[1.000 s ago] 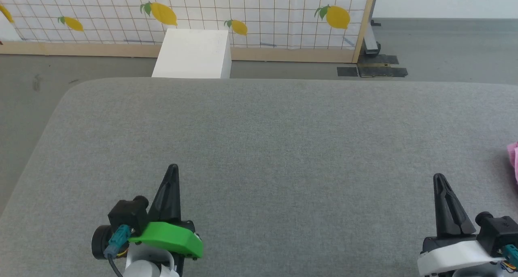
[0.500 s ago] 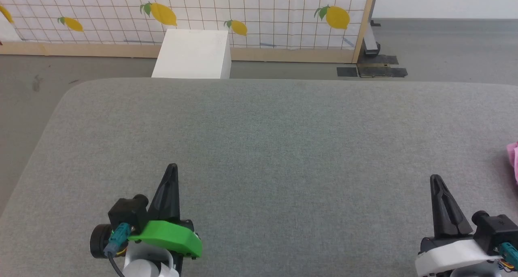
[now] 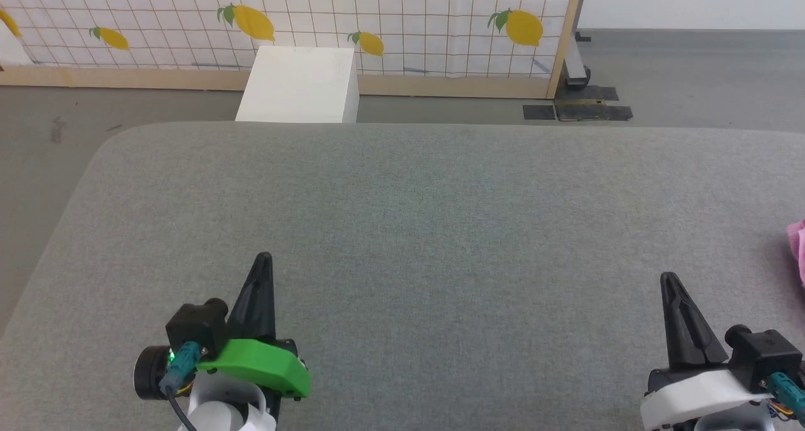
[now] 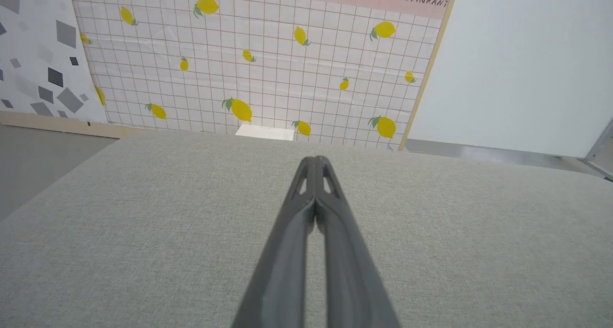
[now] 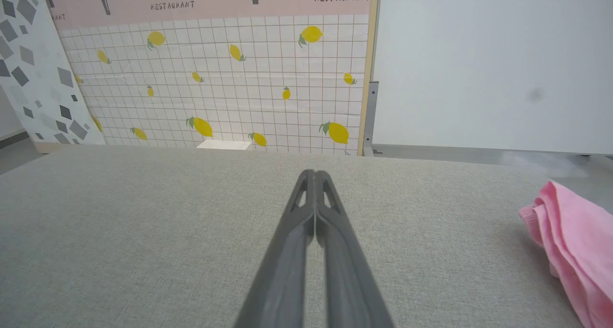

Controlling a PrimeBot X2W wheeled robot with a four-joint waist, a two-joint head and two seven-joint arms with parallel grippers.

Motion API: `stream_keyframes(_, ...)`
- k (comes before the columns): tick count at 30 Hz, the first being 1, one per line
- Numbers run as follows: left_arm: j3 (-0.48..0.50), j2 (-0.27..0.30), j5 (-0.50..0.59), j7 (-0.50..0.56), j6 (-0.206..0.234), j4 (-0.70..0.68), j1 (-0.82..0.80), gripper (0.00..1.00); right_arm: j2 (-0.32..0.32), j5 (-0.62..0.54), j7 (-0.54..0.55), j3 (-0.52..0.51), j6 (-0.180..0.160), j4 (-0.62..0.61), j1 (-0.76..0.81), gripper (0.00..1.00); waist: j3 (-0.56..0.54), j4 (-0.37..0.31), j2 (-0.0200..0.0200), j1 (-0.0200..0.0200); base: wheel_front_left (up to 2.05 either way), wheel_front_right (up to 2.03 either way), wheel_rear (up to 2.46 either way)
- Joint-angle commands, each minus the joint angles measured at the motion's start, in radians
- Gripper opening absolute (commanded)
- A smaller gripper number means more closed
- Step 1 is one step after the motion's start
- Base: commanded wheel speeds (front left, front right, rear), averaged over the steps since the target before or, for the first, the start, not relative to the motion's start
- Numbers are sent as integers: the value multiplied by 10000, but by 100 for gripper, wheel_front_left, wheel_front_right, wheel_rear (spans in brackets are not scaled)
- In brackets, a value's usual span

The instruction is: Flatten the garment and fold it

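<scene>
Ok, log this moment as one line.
left gripper: shut, empty | right gripper: shut, empty | crumpled light pink cloth garment: lying on grey fabric surface, right of right gripper, untouched | step: flattening not started

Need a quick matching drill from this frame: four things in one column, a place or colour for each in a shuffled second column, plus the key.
Column A
1. garment
2. left gripper
3. right gripper
4. white box

Column B
a. green cover at its base, fingers shut
b. beyond the far edge of the grey padded surface
c. pink, bunched at the surface's right side
d. white cover at its base, fingers shut

Pairs: 1-c, 2-a, 3-d, 4-b
</scene>
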Motion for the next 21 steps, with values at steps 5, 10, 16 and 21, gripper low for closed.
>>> stream_keyframes(5, 78, -7, 239, 130, 63, -113, 157, 0, 9, -90, 128, 81, -4, -99, -177, 0, -4, -3, 0, 0, 0, 0, 0)
stream_keyframes(10, 139, -9, 377, 274, 87, -203, 192, 0, 11, -130, 271, 145, -5, -132, -220, 0, -10, -7, 0, 0, 0, 0, 0)
stream_keyframes(16, 191, -10, 494, 395, 106, -278, 221, 0, 13, -163, 392, 199, -6, -161, -257, 0, -15, -11, 0, 0, 0, 0, 0)
stream_keyframes(21, 234, -11, 592, 498, 123, -342, 246, 0, 14, -191, 494, 245, -7, -185, -287, 0, -19, -14, 0, 0, 0, 0, 0)
